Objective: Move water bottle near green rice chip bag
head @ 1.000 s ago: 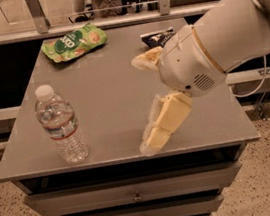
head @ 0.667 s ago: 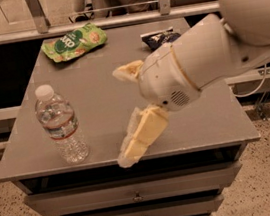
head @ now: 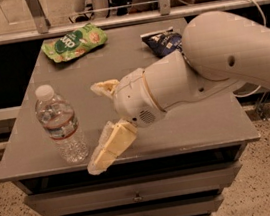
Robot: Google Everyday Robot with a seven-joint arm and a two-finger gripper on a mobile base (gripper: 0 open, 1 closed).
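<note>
We see gripper (head: 94,128) spread wide, holding nothing | water bottle (head: 61,127) upright just beside it | green rice chip bag (head: 73,41) well apart, beyond it

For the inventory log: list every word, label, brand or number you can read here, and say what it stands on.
On the green rice chip bag: white lettering, too blurred to read.
On the water bottle: pale label band with a red stripe, text too small to read.
On the dark blue snack bag: white marks, unreadable.
On the claw, open just right of the bottle: no markings.
</note>
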